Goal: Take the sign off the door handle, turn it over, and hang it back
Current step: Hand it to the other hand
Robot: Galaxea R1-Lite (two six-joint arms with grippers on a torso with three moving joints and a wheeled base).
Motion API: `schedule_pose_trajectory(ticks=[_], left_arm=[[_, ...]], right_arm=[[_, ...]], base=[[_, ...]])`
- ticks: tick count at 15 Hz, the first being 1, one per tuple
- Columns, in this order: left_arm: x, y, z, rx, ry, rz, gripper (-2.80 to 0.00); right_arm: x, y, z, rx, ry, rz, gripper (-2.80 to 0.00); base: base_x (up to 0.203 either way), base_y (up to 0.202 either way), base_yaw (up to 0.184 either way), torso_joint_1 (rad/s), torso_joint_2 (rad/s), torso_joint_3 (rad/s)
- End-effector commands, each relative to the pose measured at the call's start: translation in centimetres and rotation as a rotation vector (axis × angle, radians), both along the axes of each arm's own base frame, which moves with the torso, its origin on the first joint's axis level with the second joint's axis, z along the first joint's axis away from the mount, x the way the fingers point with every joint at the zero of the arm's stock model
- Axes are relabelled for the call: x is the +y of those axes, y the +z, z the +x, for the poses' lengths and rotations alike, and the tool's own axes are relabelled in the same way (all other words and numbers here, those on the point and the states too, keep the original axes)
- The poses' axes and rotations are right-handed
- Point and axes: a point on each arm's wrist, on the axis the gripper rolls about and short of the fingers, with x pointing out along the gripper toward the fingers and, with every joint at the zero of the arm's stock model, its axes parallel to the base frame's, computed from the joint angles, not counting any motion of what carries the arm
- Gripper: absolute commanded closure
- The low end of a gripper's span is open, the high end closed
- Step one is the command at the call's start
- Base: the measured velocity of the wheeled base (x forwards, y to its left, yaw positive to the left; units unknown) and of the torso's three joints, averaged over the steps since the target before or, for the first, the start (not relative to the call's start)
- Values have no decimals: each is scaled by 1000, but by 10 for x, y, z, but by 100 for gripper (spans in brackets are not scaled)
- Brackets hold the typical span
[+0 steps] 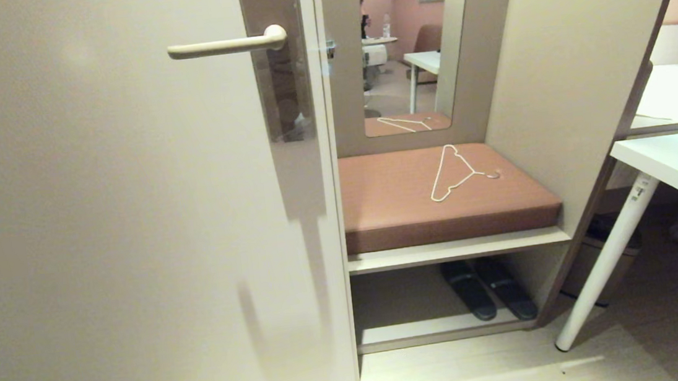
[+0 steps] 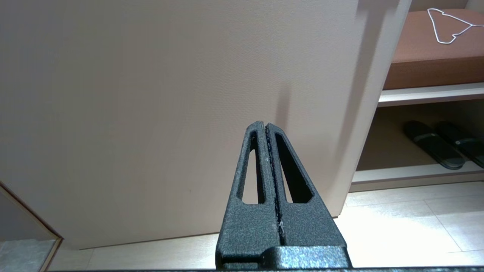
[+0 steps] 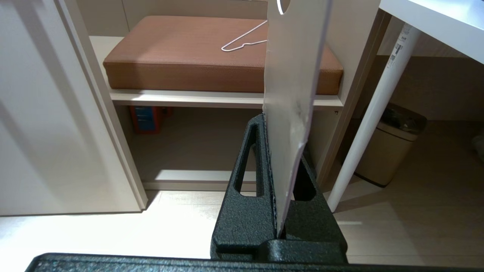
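Note:
The door handle [image 1: 225,44], a slim beige lever on a glossy brownish plate [image 1: 280,84], sticks out bare from the door [image 1: 129,204]; nothing hangs on it. In the right wrist view my right gripper [image 3: 270,128] is shut on the lower end of the sign [image 3: 293,75]. The sign stands upright out of the jaws with its white face showing, and the edge of its round hole just shows at its far end. My left gripper [image 2: 266,124] is shut and holds nothing, pointing at the lower part of the door. Neither arm appears in the head view.
Right of the door is a niche with a brown cushioned bench [image 1: 416,220], a thin white wire hanger [image 1: 455,173] on it, and black slippers [image 1: 488,288] below. A white desk leg [image 1: 607,258] and a waste bin [image 3: 389,147] stand further right.

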Motion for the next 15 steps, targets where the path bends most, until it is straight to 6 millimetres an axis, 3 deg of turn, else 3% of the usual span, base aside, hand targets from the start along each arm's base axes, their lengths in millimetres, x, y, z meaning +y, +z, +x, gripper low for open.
schedule_pose_trajectory(ticks=[1,9,12,15], left_arm=[[0,0,0,2,1,0,0],[0,0,0,1,0,1,0],[0,0,0,0,-2,5,0],[0,0,0,0,-8,8,0]], right_arm=[[0,0,0,2,1,0,0],[0,4,-1,-8,1,-7,0],[0,28,0,4,6,15,0],[0,64,16,75,8,76,0]], base=[[0,0,0,0,0,0],[0,0,0,0,0,0],[0,0,0,0,0,0],[0,0,0,0,0,0]])
